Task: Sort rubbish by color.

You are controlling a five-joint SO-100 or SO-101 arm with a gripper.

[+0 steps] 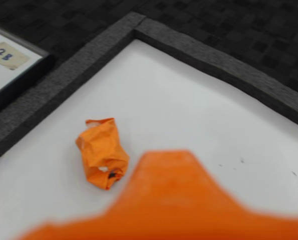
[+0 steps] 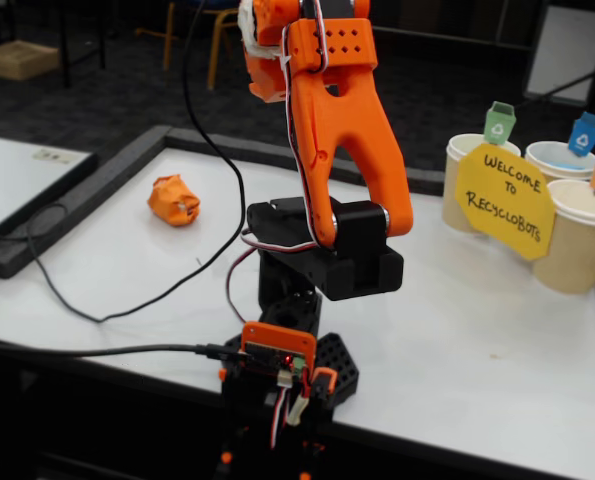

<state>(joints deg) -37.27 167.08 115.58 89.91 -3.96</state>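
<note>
An orange crumpled paper ball [image 1: 102, 152] lies on the white table, with a bit of white tape on its near end. In the fixed view the same ball [image 2: 174, 199] sits at the far left of the table, well away from the arm's base. My gripper [image 1: 168, 167] shows in the wrist view only as one blurred orange finger rising from the bottom edge, just right of the ball and above it, not touching. In the fixed view the arm is raised and the gripper is cut off at the top edge. No other rubbish is in view.
Three beige paper cups stand at the right, tagged green [image 2: 474, 178], blue [image 2: 565, 160] and orange [image 2: 583, 238], behind a yellow sign [image 2: 503, 201]. A grey foam border [image 1: 214, 56] edges the table. A black cable [image 2: 127, 305] trails across the left side.
</note>
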